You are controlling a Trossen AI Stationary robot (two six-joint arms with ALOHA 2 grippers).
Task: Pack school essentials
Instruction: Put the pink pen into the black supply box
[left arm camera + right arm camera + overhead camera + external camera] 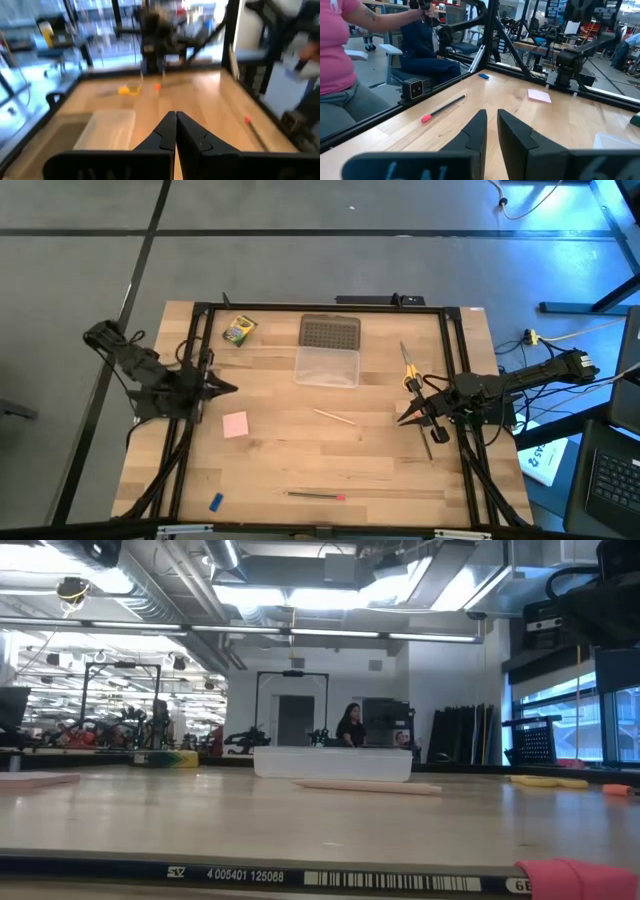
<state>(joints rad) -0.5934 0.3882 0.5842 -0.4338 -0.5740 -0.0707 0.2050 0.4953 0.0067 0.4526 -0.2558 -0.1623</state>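
A: Where are the 2 arms?

B: The left gripper (232, 388) hovers at the left edge of the pale wooden bench (380, 470), jaws pressed together, holding nothing. The right gripper (402, 419) sits at the right edge, jaws a narrow gap apart and, as far as the right wrist view shows, empty.

A: And the school things?

B: All loose on the bench. The green-yellow crayon box (239, 330) lies near the far left corner. The pink square notepad (235, 425) is just beside the left gripper. The yellow-handled scissors (409, 370) lie at the right side, close to the right gripper. A thin light wooden pencil (334, 417) lies mid-bench, and a dark pencil with a pink eraser tip (314, 495) lies along the near edge (its barcode fills the low view). The tiny blue eraser (216, 502) sits at the near left.

A: The case?

B: The clear rectangular plastic case (327, 367) rests at the far middle, with its grey studded lid (329, 332) touching it on the far side.
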